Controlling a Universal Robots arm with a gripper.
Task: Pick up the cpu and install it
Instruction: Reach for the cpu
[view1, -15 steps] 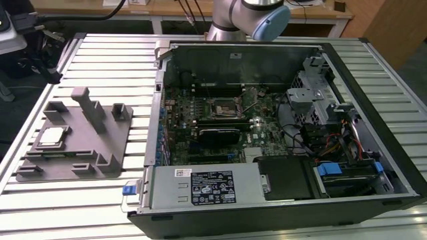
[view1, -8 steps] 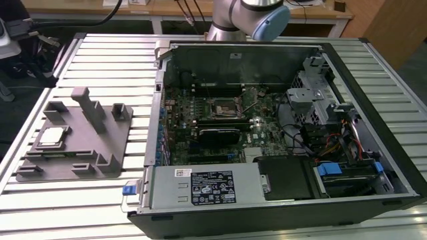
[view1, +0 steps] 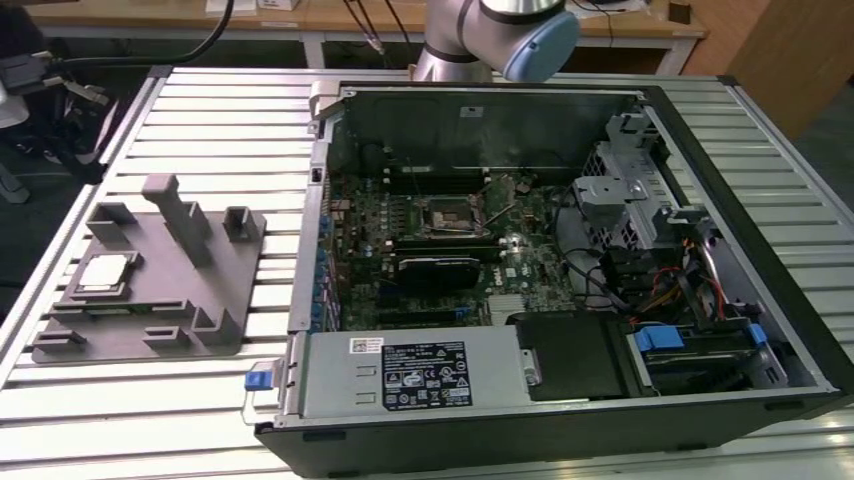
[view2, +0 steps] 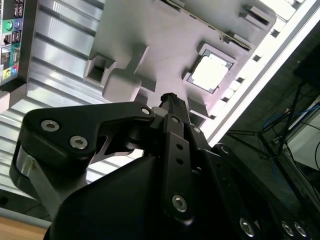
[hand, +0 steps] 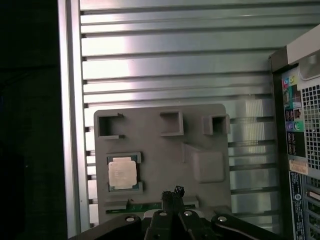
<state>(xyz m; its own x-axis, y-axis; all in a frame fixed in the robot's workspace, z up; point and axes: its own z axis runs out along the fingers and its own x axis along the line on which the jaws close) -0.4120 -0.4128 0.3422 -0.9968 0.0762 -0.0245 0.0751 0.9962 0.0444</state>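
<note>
The cpu (view1: 104, 272) lies flat in a square pocket of the grey plastic fixture (view1: 160, 310), on the table at the exterior view's left. Its silver top shows in both wrist views (view2: 211, 71) (hand: 122, 173). My gripper (hand: 172, 192) hangs well above the fixture and off to one side of the cpu, apart from it. The black fingertips (view2: 170, 98) are pressed together with nothing between them. The black socket (view1: 445, 213) sits on the motherboard inside the open computer case (view1: 747, 180).
The fixture has upright posts (view1: 174, 215) and several small pockets (hand: 170, 122). The case's rear ports (hand: 295, 125) stand beside the fixture. The ribbed aluminium table (view1: 214, 110) ends at an edge (hand: 70, 125) just past the fixture. The arm (view1: 501, 30) stands behind the case.
</note>
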